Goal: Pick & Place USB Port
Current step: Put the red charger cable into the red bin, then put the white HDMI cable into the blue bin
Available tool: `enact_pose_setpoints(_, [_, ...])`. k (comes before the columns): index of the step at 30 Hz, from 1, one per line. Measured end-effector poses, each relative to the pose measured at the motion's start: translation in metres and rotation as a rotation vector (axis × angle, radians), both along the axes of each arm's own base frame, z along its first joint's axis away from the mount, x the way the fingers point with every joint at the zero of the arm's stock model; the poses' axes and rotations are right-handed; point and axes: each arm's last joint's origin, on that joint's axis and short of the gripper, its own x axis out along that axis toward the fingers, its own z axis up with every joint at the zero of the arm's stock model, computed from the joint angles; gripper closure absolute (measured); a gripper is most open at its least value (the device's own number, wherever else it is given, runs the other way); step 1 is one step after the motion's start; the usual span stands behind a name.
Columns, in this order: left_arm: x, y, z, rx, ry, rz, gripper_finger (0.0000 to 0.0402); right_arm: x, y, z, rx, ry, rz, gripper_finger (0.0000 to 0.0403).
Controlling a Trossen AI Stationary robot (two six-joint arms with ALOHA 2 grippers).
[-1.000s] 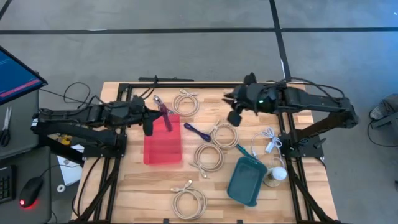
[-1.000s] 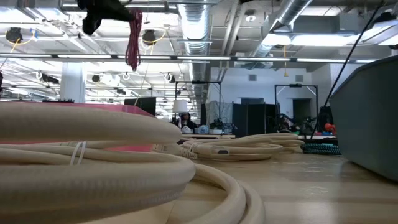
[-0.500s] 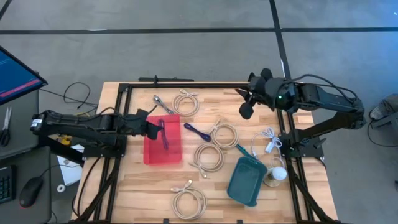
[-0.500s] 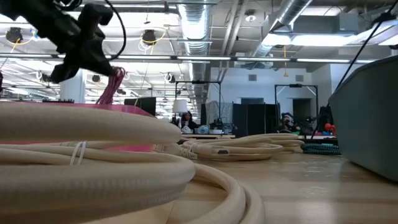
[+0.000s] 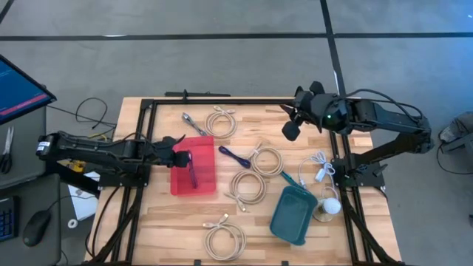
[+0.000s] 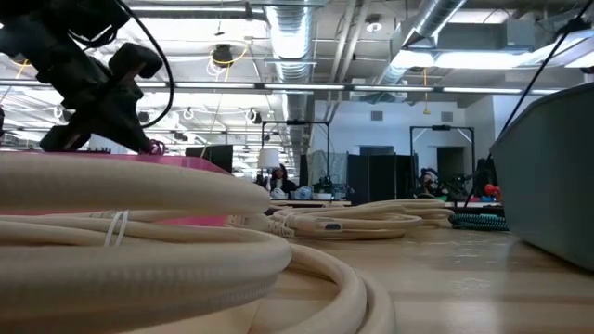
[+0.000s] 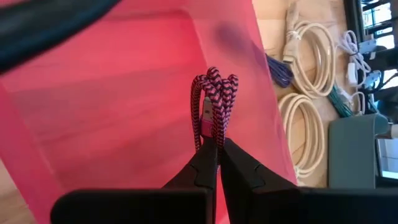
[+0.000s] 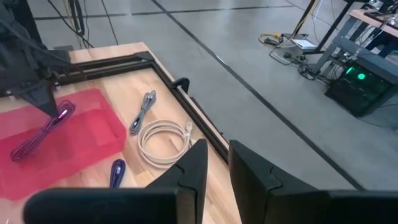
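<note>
My left hand (image 7: pixel 211 146) is pinched tight on the pink braided USB cable (image 7: pixel 212 102), holding it down inside the red bin (image 5: pixel 194 170). My right hand (image 5: pixel 290 131) hovers over the tabletop's (image 5: pixel 170 222) far edge, fingers narrowly parted, gripping nothing.

Workshop hall around a wooden table

Grey concrete floor (image 5: pixel 222 63) crossed by dark seam lines surrounds the pale wooden table (image 5: pixel 244 222) on its black frame (image 5: pixel 159 100); a monitor (image 5: pixel 18 89) with a blue screen stands off the table's left side, with a computer mouse (image 5: pixel 33 230) on a desk below it. From table height, the room behind shows silver ceiling ducts (image 6: pixel 292 42), long strip lights (image 6: pixel 445 57), white walls and dark racks (image 6: pixel 376 176) far off
</note>
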Motion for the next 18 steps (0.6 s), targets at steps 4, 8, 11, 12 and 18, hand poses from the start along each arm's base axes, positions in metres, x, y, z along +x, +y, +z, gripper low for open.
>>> enact_pose_setpoints(4, [-0.0004,0.0006,-0.0012,0.015,0.003,0.014,0.0393,0.0005,-0.0001,-0.0003,0.001,0.001,-0.001,0.0345])
enact_pose_setpoints(8, [-0.0005,0.0008,-0.0012,0.02,0.003,0.018,0.0379,0.0005,0.0,-0.0004,0.002,0.001,0.001,0.0345])
enact_pose_setpoints(11, [-0.0005,0.0008,-0.0012,0.022,0.003,0.017,0.0364,0.0004,0.0001,-0.0003,0.004,0.001,0.004,0.0345])
enact_pose_setpoints(12, [-0.0005,0.0008,-0.0012,0.022,0.004,0.017,0.0359,0.0004,0.0001,-0.0003,0.004,0.001,0.005,0.0345])
enact_pose_setpoints(18, [-0.0004,0.0006,-0.0012,0.023,0.005,0.006,0.0328,0.0005,0.0002,-0.0003,0.005,0.001,0.006,0.0345])
